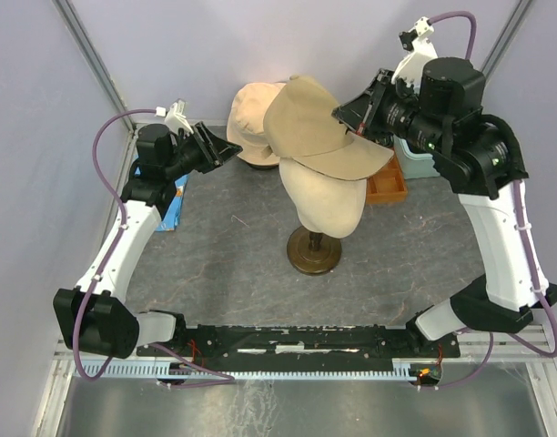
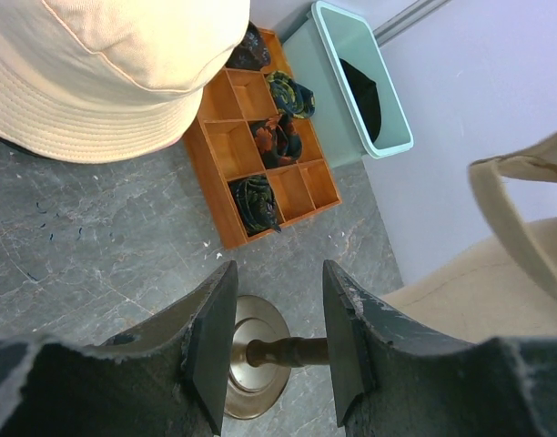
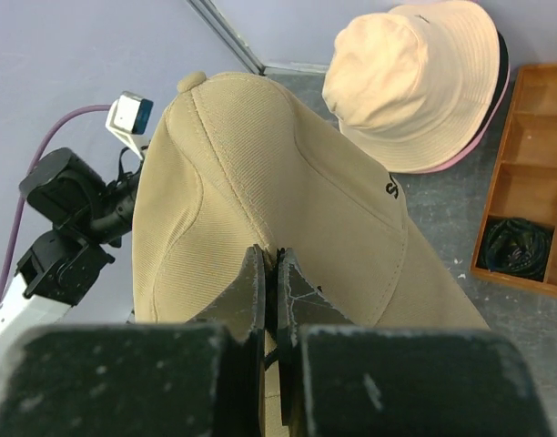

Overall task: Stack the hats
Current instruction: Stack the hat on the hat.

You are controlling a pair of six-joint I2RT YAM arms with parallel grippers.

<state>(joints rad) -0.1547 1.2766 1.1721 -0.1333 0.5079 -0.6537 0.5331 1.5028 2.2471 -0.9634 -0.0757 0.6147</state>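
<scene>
A tan cap (image 1: 308, 123) (image 3: 251, 173) hangs tilted over the top of the cream mannequin head (image 1: 322, 198). My right gripper (image 1: 349, 118) (image 3: 271, 257) is shut on the cap's fabric near its front. Behind it on the table lies a beige bucket hat (image 1: 251, 118) (image 3: 415, 82) (image 2: 106, 73) with a pink and a dark edge showing under its brim. My left gripper (image 1: 229, 149) (image 2: 278, 273) stands open and empty left of the head, just left of the bucket hat. The cap's back strap shows at the right of the left wrist view.
The head stands on a brown stand with a round base (image 1: 314, 251) (image 2: 251, 360). A wooden compartment tray (image 2: 260, 146) (image 1: 388, 187) (image 3: 524, 228) with dark items and a teal tub (image 2: 360, 77) sit at the back right. A blue item (image 1: 174, 205) lies at the left edge.
</scene>
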